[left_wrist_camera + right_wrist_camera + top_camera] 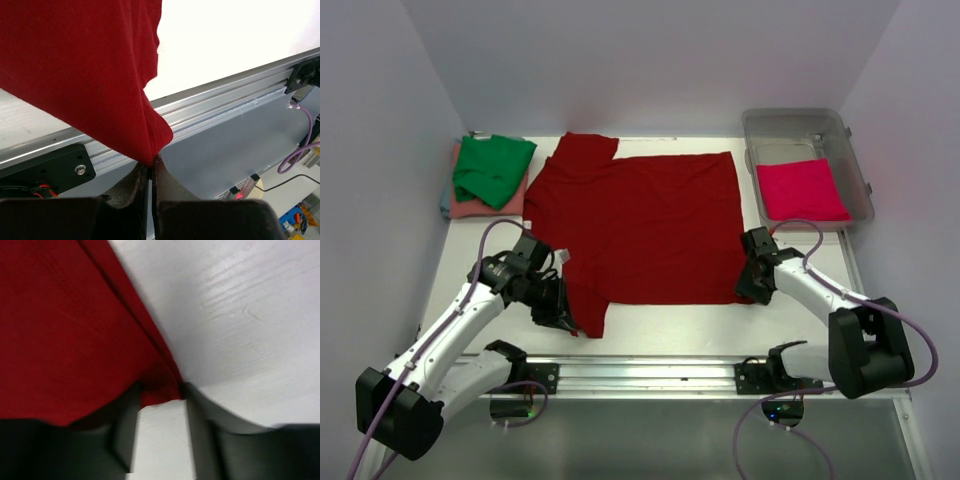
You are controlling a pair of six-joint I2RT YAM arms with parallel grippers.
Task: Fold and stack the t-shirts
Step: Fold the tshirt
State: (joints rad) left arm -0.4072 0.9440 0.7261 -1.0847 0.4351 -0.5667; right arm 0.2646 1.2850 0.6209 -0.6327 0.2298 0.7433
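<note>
A: Where is the dark red t-shirt (640, 225) found, reckoned from the clear plastic tub (800, 122)?

B: It is spread flat on the desk (670, 325) just left of the tub, with its hem turned toward the tub and its sleeves away from it. The sleeve farther from the tub is pinched by the left end effector (558, 312), whose fingers are pressed together on a peak of cloth. At the hem corner near the tub's front, the right end effector (752, 285) is spread part way. The corner lies between its fingers, and no pinch is seen there yet.

A: How is this step best done?

B: A fold of the near edge over the far edge is judged to be in hand. The right grip should be closed on front and back layers alike before anything is lifted. Both corners should then be raised level and together, so that the edge is kept taut and no crease is dragged in.

A: And the materials?

B: A soft, matte, fine knit is seen, limp enough to hang in a drape from the pinch. The desk is smooth and white. The tub is rigid and round-cornered, and a bright pinkish-red t-shirt (802, 188) is laid in it as a neat rectangle. Well apart from the tub, beyond the red shirt, a rumpled green t-shirt (492, 168) is stacked on a salmon pink t-shirt (480, 208).
</note>
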